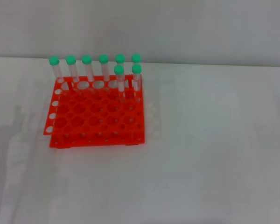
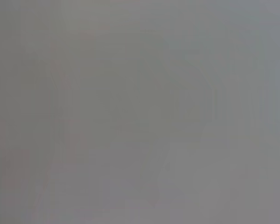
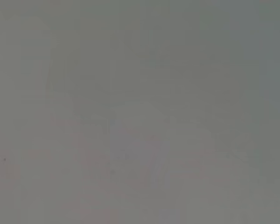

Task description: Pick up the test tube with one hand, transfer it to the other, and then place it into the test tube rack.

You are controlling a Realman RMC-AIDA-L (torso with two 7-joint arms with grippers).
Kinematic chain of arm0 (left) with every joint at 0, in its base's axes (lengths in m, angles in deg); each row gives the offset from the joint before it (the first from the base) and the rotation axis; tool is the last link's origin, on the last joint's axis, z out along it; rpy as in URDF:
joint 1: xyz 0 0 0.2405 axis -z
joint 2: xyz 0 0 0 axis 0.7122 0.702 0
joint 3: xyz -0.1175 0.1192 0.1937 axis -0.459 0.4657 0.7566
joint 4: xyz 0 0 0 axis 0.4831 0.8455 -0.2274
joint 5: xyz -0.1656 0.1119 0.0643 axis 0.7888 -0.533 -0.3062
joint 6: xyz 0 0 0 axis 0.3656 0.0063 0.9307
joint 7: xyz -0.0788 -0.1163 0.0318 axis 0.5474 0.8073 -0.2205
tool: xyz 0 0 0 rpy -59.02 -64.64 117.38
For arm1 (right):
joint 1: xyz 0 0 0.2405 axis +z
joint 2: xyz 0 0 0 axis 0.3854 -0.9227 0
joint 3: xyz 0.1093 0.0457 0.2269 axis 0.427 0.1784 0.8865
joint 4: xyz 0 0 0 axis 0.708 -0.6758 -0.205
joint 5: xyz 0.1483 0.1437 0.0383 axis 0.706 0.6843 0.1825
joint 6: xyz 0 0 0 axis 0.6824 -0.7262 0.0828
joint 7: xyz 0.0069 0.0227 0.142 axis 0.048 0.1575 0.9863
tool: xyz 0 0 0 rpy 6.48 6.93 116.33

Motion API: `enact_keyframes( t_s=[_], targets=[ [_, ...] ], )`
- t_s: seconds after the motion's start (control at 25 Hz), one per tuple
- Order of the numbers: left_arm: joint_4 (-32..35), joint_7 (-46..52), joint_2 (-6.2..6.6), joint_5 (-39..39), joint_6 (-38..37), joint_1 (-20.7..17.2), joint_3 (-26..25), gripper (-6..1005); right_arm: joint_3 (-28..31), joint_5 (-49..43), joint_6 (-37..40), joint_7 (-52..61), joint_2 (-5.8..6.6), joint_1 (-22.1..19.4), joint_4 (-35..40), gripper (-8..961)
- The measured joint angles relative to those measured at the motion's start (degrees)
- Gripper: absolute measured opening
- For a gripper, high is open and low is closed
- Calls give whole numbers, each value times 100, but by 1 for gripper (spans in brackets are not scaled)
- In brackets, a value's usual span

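The red-orange test tube rack (image 1: 95,116) stands on the white table, left of centre in the head view. Several clear test tubes with green caps stand upright in it: a row along its far edge, from the leftmost tube (image 1: 55,67) to the rightmost (image 1: 136,63), and two more tubes (image 1: 119,79) one row nearer at the right end. No tube lies loose on the table. Neither gripper shows in the head view. Both wrist views show only a plain grey blank.
The white table (image 1: 214,154) spreads to the right of and in front of the rack. A pale wall runs along the table's far edge.
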Motion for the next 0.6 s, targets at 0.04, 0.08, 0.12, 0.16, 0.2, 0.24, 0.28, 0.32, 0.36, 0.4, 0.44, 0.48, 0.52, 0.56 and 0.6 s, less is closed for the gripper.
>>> enact_keyframes(
  t_s=[0.04,0.08,0.12,0.16,0.2,0.24,0.28,0.32,0.36,0.4,0.44,0.48,0.52,0.56,0.6],
  targets=[
    [0,0,0,0,0,6,1,876,0,0,0,1,0,0,0,877],
    [0,0,1,0,-1,11,1,876,0,0,0,2,1,0,0,877],
    [0,0,1,0,-2,15,1,876,0,0,0,3,0,0,0,877],
    [0,0,2,0,-3,20,1,876,0,0,0,4,0,0,0,877],
    [0,0,2,0,-3,24,3,876,0,0,0,6,0,0,0,877],
    [0,0,2,0,-4,28,5,876,0,0,0,8,0,0,0,877],
    [0,0,2,0,-4,30,7,876,0,0,0,9,0,0,0,877],
    [0,0,2,0,-4,32,10,876,0,0,0,10,0,0,0,877],
    [0,0,2,0,-4,34,10,876,0,0,0,10,0,0,0,877],
    [0,0,2,0,-3,36,10,876,0,0,0,11,0,0,0,877],
    [0,0,2,0,-2,38,10,876,0,0,0,12,0,0,0,877],
    [0,0,2,0,-2,37,10,876,0,0,0,14,0,0,0,877],
    [0,0,2,0,-2,38,10,876,0,0,0,15,0,0,0,877],
    [0,0,4,0,-1,40,10,876,0,0,0,18,0,0,0,877],
    [0,0,6,0,0,42,10,876,0,0,0,21,0,0,-3,877]
  ],
)
